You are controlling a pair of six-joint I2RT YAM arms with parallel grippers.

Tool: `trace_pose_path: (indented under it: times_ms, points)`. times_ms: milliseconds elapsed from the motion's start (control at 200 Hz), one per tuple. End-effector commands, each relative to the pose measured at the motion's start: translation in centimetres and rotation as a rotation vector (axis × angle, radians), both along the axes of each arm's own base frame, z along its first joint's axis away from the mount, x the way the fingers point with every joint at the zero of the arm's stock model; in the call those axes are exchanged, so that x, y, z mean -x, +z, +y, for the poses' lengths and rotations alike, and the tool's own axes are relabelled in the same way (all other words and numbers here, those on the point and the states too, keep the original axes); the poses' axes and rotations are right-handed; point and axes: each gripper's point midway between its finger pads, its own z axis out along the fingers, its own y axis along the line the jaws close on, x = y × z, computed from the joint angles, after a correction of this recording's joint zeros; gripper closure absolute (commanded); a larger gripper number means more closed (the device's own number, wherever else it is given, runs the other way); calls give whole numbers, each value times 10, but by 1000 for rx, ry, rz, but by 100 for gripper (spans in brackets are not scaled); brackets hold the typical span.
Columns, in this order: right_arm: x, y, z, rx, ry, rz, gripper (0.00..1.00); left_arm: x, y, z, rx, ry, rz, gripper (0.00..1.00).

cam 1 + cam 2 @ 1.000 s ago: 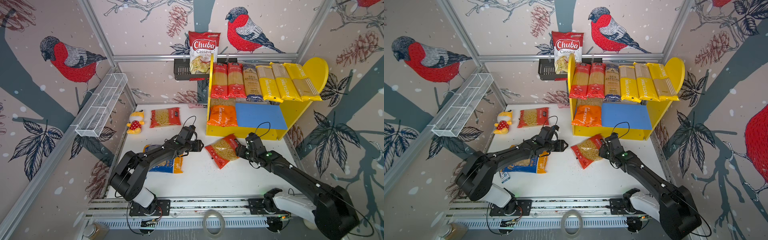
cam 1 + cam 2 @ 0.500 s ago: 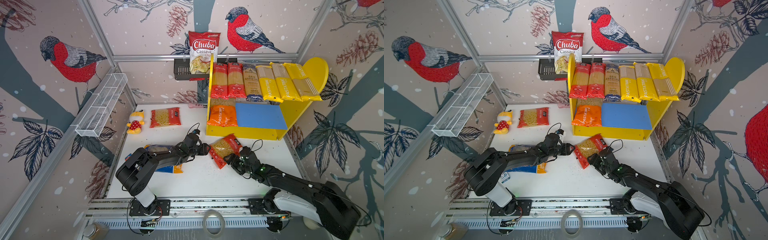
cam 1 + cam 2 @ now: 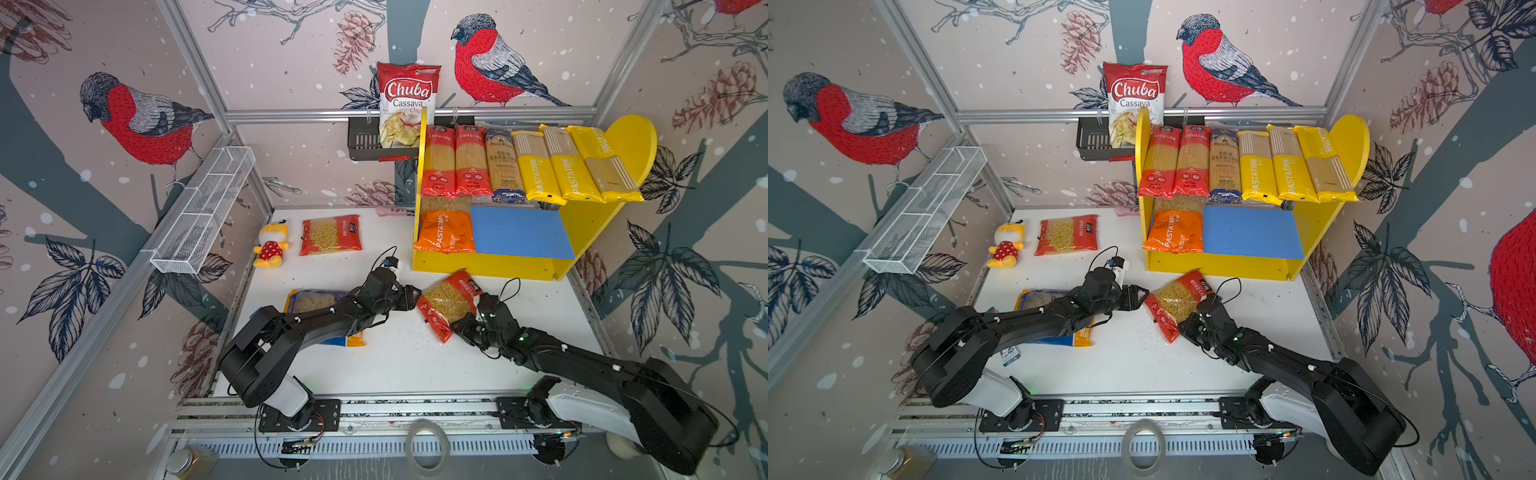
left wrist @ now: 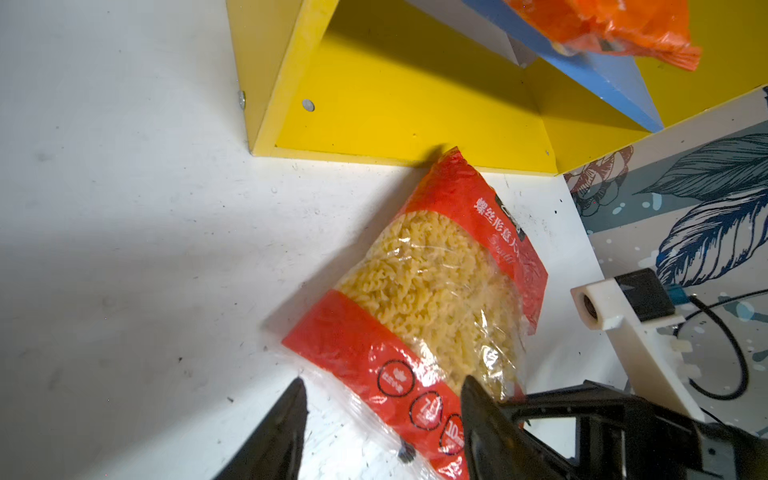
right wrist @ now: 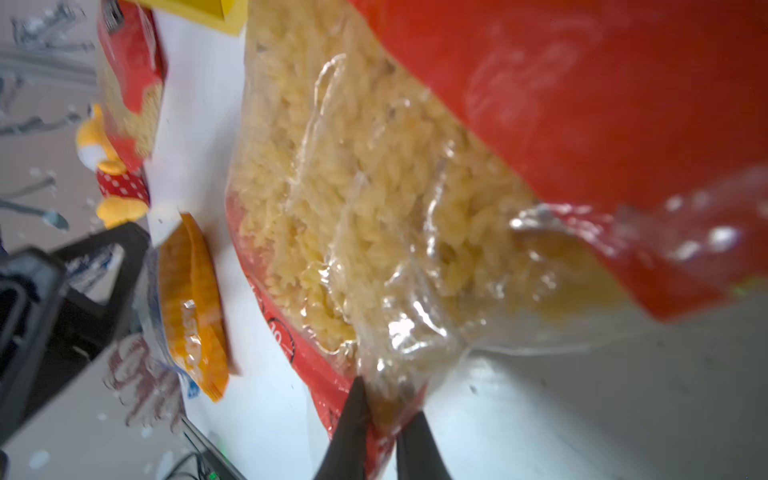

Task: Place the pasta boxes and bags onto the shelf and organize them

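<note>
While red bag (image 3: pixel 451 301) by shelf (image 3: pixel 490 264) was pinched at edge by right gripper (image 5: pixel 388 399), left gripper (image 4: pixel 381 380) was seen spread at its corner.

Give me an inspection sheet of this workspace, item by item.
Surface: white table, scuffed and speckled.
Job's things: shelf holds six long packs on its upper board and an orange bag on the blue board; red bag in front of the shelf; second red bag and blue-yellow bag on the table.
Clutter: plush toy; chips bag in black rack; tape roll at the front rail.
Grippers: left pincer open at the red bag's end; right pincer shut on that bag's clear edge.
Cables: a black cable loop at each wrist.
Surroundings: bird-print walls; wire mesh basket on the wall.
</note>
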Motion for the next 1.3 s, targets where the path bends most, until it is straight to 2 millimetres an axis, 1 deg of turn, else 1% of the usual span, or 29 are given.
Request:
trace_pose_path:
  times_ms: [0, 75, 135, 175, 245, 320, 420, 505, 580, 675, 770, 820, 921, 1031, 1081, 1136, 1246, 1296]
  points:
    - [41, -25, -18, 112, 120, 112, 93, -7, 2, 8, -37, 58, 6, 40]
    - [51, -28, -31, 156, 103, 135, 93, -7, 7, 5, -16, 57, 0, 40]
    - [50, -22, -42, 181, 66, 120, 91, -7, 7, 2, 8, 46, -3, 39]
    - [46, -16, -48, 187, 30, 99, 85, -5, 4, -2, 19, 33, 5, 40]
    - [35, 0, -52, 156, -21, 36, 78, 0, -4, -11, 34, 1, 22, 40]
    - [23, 12, -60, 125, -89, -15, 63, 7, -10, -26, 43, -49, 43, 40]
    - [9, 19, -75, 92, -171, -43, 47, 17, -15, -45, 27, -115, 40, 40]
    - [-5, 26, -81, 51, -209, -72, 39, 22, -21, -55, 25, -141, 40, 40]
    - [-13, 24, -87, 55, -223, -65, 33, 24, -25, -57, 31, -142, 46, 40]
    - [-19, 17, -89, 78, -206, -39, 30, 28, -31, -62, 43, -163, 51, 40]
    - [-23, 11, -90, 104, -193, -18, 28, 39, -35, -74, 52, -205, 65, 41]
    - [-26, 8, -90, 104, -189, -16, 28, 48, -36, -83, 52, -240, 71, 41]
    - [-33, 5, -89, 87, -200, -28, 28, 75, -36, -102, 52, -327, 77, 41]
    - [-43, 8, -86, 73, -202, -60, 28, 102, -28, -113, 64, -412, 70, 42]
    - [-48, 12, -84, 79, -190, -68, 28, 111, -23, -112, 72, -438, 61, 42]
    - [-51, 15, -83, 101, -166, -63, 28, 115, -15, -108, 80, -445, 51, 42]
    - [-52, 18, -86, 155, -129, -66, 26, 109, -1, -92, 51, -417, 6, 41]
    - [-50, 18, -90, 173, -127, -68, 26, 102, -1, -85, 37, -399, 10, 41]
